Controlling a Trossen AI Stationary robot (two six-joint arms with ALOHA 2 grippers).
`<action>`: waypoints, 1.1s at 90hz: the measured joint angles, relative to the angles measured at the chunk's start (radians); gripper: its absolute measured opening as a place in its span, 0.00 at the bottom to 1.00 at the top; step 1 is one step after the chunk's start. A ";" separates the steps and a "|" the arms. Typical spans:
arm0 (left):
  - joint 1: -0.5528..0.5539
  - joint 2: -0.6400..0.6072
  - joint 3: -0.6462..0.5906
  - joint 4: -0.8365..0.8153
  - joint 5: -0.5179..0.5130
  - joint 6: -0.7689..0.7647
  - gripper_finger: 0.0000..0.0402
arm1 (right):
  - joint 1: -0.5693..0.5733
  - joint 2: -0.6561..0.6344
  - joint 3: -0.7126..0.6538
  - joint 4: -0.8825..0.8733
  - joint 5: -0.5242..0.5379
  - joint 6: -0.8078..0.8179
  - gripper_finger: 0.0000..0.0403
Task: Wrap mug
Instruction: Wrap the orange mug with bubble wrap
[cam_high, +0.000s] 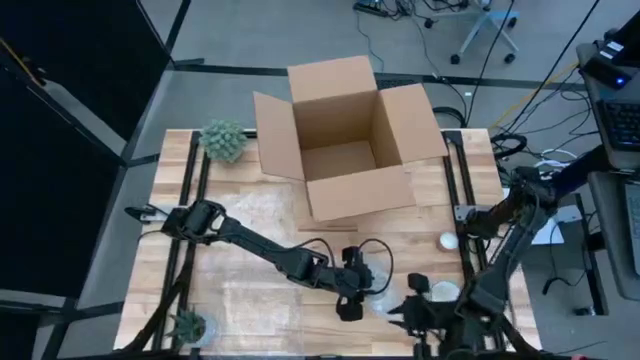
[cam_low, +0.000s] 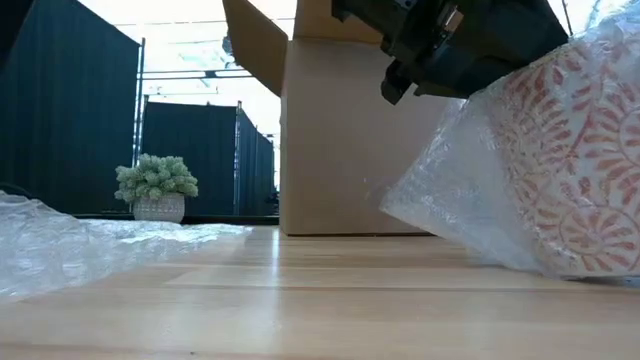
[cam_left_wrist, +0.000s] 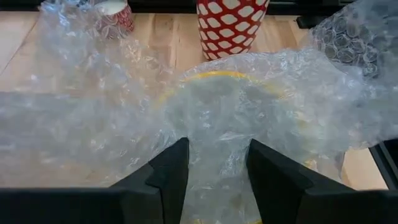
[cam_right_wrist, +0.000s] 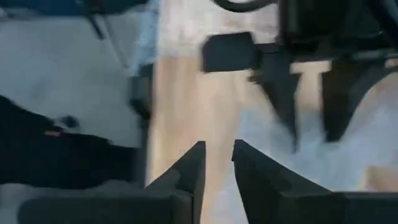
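Left gripper (cam_left_wrist: 214, 165) at front-centre of table, fingers apart, bubble wrap (cam_left_wrist: 93, 118) bunched between them over yellow-rimmed mug (cam_left_wrist: 217, 78). Wrap soft, light, slippery; mug rigid, probably ceramic and fragile. Best hold: pinch wrap edge, not mug wall. Right gripper (cam_right_wrist: 217, 158) near front edge, fingers narrowly apart, holding nothing. Red-patterned cup (cam_left_wrist: 231, 25) just beyond.
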 joint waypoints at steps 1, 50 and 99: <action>0.000 0.000 0.000 0.000 0.000 -0.001 0.36 | -0.008 0.004 0.000 -0.010 0.000 -0.003 0.12; -0.011 -0.027 -0.002 -0.013 0.032 0.001 0.36 | -0.234 0.167 0.004 -0.167 -0.328 -0.057 0.01; -0.044 -0.206 -0.005 -0.409 -0.255 0.048 0.36 | -0.221 0.179 -0.002 -0.170 -0.329 -0.054 0.01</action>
